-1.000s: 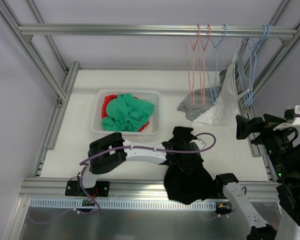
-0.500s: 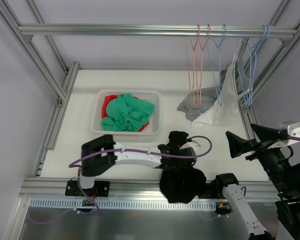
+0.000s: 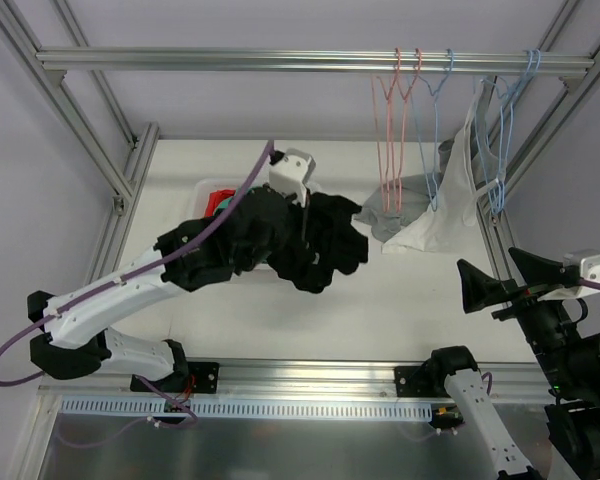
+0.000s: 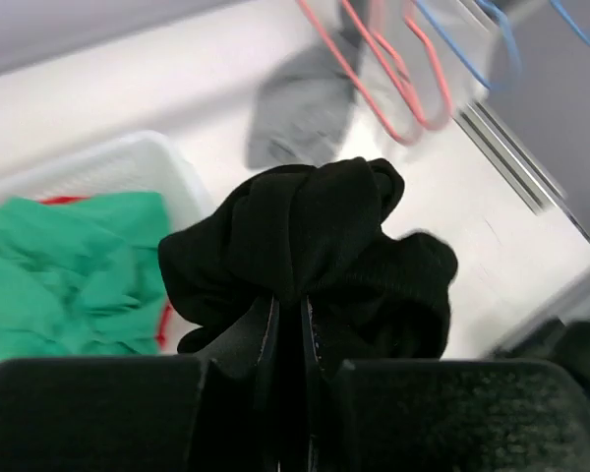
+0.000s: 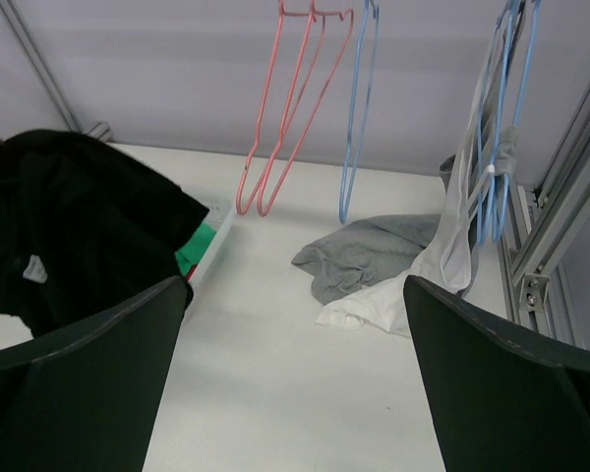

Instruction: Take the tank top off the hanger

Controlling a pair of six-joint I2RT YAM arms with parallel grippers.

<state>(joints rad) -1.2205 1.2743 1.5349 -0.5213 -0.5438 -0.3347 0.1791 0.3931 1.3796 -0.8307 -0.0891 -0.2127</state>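
Note:
A white tank top (image 3: 450,205) hangs by a strap from blue hangers (image 3: 495,150) at the rail's right end, and its lower part lies on the table. The right wrist view shows the same tank top (image 5: 462,246). My left gripper (image 3: 305,222) is raised over the basket's right side. It is shut on a bunched black garment (image 3: 325,245) that drapes below it. In the left wrist view the jaws (image 4: 290,315) pinch a fold of that black garment (image 4: 305,226). My right gripper (image 3: 487,265) is open and holds nothing, near the table's right front, well short of the tank top.
A white basket (image 3: 212,186) holding green cloth (image 4: 59,265) and red cloth sits mid-left. A grey garment (image 3: 390,215) lies beside the white one. Bare pink hangers (image 3: 390,130) and a bare blue hanger (image 3: 435,120) hang from the rail. Aluminium frame posts run along both table sides.
The left arm has lifted the black garment from the table's front edge up and back, to above the basket. The right gripper moved forward earlier and has held still since.

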